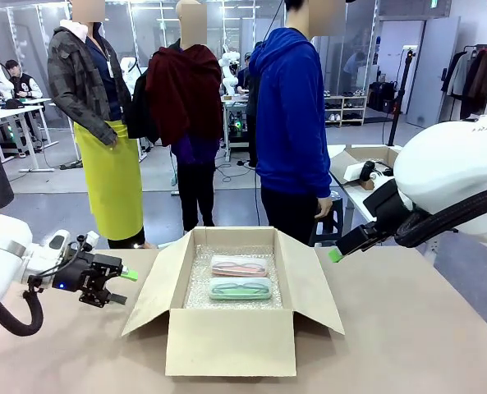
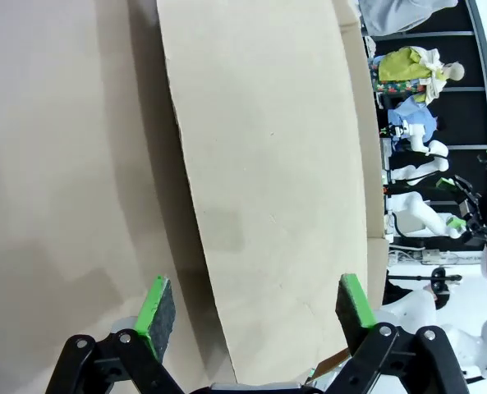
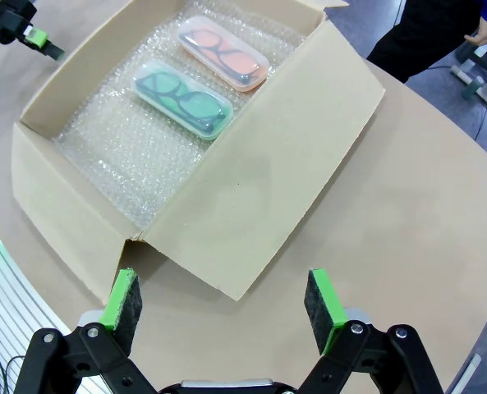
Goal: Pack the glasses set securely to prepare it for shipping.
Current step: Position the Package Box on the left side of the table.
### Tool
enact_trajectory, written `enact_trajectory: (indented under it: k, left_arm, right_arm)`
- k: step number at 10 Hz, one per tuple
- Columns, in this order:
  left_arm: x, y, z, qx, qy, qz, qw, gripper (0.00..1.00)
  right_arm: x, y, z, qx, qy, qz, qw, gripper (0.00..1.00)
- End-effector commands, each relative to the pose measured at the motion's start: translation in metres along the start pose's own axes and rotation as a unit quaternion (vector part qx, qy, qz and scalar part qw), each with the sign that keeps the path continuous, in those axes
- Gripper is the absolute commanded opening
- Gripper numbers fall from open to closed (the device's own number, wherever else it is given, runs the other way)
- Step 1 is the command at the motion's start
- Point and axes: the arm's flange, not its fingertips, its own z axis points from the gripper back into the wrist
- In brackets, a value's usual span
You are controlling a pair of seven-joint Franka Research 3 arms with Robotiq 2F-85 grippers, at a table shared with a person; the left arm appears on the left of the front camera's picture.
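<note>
The glasses set lies inside an open brown cardboard box on a bubble-wrap lining. The pale pink case is on the far side and the mint green case lies just in front of it. The right wrist view shows the pink case and the green case side by side, with glasses visible through their tops. My left gripper is open, just left of the box's left flap, and holds nothing. My right gripper is also open and hovers above the right flap, empty.
All the box's flaps stand open and spread outward. A person in a blue hoodie stands at the far edge of the table, one hand hanging down. Bare brown tabletop lies right of the box.
</note>
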Motion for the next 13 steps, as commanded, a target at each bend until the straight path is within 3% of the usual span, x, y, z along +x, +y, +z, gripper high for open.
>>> enact_trajectory:
  k: [1, 7, 8, 9, 10, 11, 12, 13]
  left_arm:
    - [-0.005, 0.004, -0.013, -0.020, -0.008, 0.013, 1.000, 1.00]
    - [-0.015, 0.004, -0.033, -0.056, -0.002, 0.030, 0.998, 1.00]
    - [-0.015, 0.003, -0.034, -0.065, 0.002, 0.036, 0.997, 0.92]
    - [-0.014, 0.002, -0.032, -0.072, 0.004, 0.035, 0.997, 0.74]
    - [-0.012, 0.002, -0.029, -0.085, -0.001, 0.041, 0.996, 0.38]
    - [-0.008, 0.001, -0.022, -0.091, -0.009, 0.043, 0.995, 0.14]
    - [-0.006, -0.001, -0.014, -0.109, -0.007, 0.051, 0.993, 0.00]
    - [-0.005, -0.004, -0.008, -0.123, -0.005, 0.052, 0.991, 0.00]
  right_arm:
    - [0.001, 0.000, 0.000, 0.002, -0.006, 0.007, 1.000, 1.00]
    - [0.001, 0.000, 0.000, 0.002, -0.006, 0.007, 1.000, 1.00]
    - [0.001, 0.000, 0.000, 0.002, -0.006, 0.007, 1.000, 1.00]
    - [0.001, 0.000, 0.000, 0.002, -0.006, 0.007, 1.000, 1.00]
    - [0.001, 0.000, 0.000, 0.002, -0.006, 0.007, 1.000, 1.00]
    - [0.001, 0.000, 0.000, 0.002, -0.006, 0.007, 1.000, 1.00]
    - [0.001, 0.000, 0.000, 0.002, -0.006, 0.007, 1.000, 1.00]
    - [0.001, 0.000, 0.000, 0.002, -0.006, 0.007, 1.000, 1.00]
